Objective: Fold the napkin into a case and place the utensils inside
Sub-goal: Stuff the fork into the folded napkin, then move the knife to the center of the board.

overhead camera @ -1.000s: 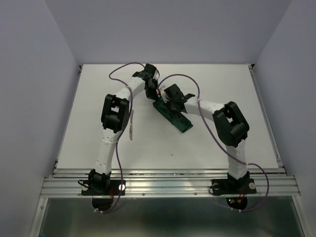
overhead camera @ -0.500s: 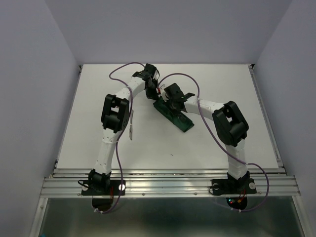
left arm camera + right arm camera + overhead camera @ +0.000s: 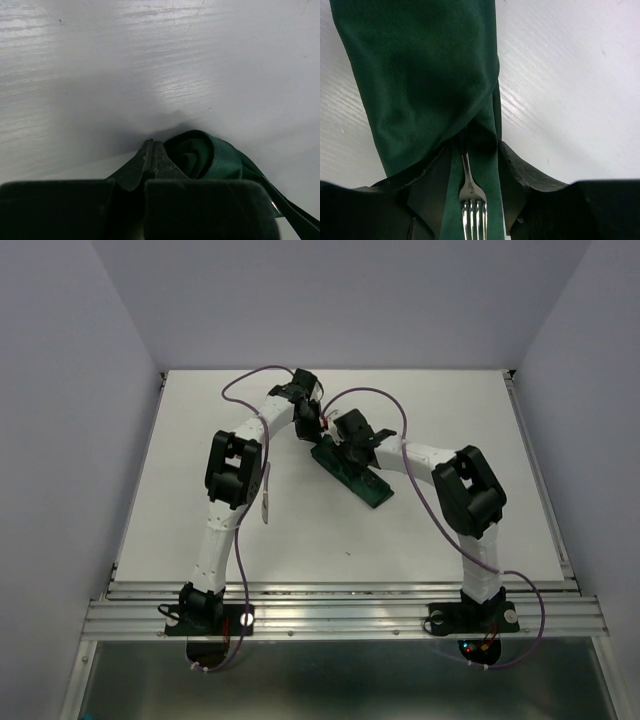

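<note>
The dark green napkin lies folded into a narrow case at mid-table, running diagonally. In the right wrist view the case has a fold over it, and the fork lies on its lower strip with the handle tucked under that fold and the tines toward the camera. My right gripper is open, with a finger on either side of the strip and the fork. My left gripper is shut at the case's far end, and a rolled cloth corner lies against its right finger. The knife lies on the table beside my left arm.
The white table has a raised rail at its left and right edges and a metal frame at the near edge. Purple cables loop over both arms above the napkin.
My left gripper has stayed still at the napkin's far end. My right gripper has begun to open.
</note>
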`<state>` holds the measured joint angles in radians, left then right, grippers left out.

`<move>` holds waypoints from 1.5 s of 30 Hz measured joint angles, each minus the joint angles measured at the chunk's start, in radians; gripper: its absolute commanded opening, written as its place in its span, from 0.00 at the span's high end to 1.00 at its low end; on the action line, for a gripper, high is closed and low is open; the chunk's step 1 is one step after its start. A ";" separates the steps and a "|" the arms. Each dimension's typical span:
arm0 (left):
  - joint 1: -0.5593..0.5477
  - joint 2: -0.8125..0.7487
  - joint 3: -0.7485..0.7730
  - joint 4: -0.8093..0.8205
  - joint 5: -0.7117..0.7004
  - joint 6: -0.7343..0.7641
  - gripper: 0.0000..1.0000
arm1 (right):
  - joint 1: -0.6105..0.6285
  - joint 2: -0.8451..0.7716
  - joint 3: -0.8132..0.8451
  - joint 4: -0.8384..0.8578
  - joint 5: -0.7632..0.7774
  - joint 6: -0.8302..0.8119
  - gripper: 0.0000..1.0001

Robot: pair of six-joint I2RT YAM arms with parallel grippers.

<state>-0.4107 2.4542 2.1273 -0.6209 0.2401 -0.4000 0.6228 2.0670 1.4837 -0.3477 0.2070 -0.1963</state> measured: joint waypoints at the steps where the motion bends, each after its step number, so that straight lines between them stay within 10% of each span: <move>1: 0.000 0.000 0.000 0.000 0.000 0.000 1.00 | 0.000 -0.006 -0.006 0.001 0.004 0.003 0.52; 11: -0.002 -0.013 -0.016 -0.003 -0.015 0.020 0.97 | 0.000 -0.145 -0.098 -0.006 0.062 0.042 0.44; 27: 0.003 -0.159 -0.147 -0.068 -0.202 0.022 0.74 | -0.008 -0.422 -0.146 -0.060 0.081 0.290 0.00; 36: 0.032 -0.495 -0.496 -0.032 -0.394 0.005 0.38 | 0.005 -0.462 -0.238 -0.091 0.020 0.543 0.00; 45: 0.039 -0.573 -0.863 0.029 -0.478 -0.046 0.41 | 0.065 -0.481 -0.313 -0.085 -0.012 0.632 0.00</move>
<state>-0.3714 1.8816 1.2644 -0.5922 -0.2375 -0.4458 0.6880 1.5864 1.1706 -0.4328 0.1947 0.4358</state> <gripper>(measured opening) 0.617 0.997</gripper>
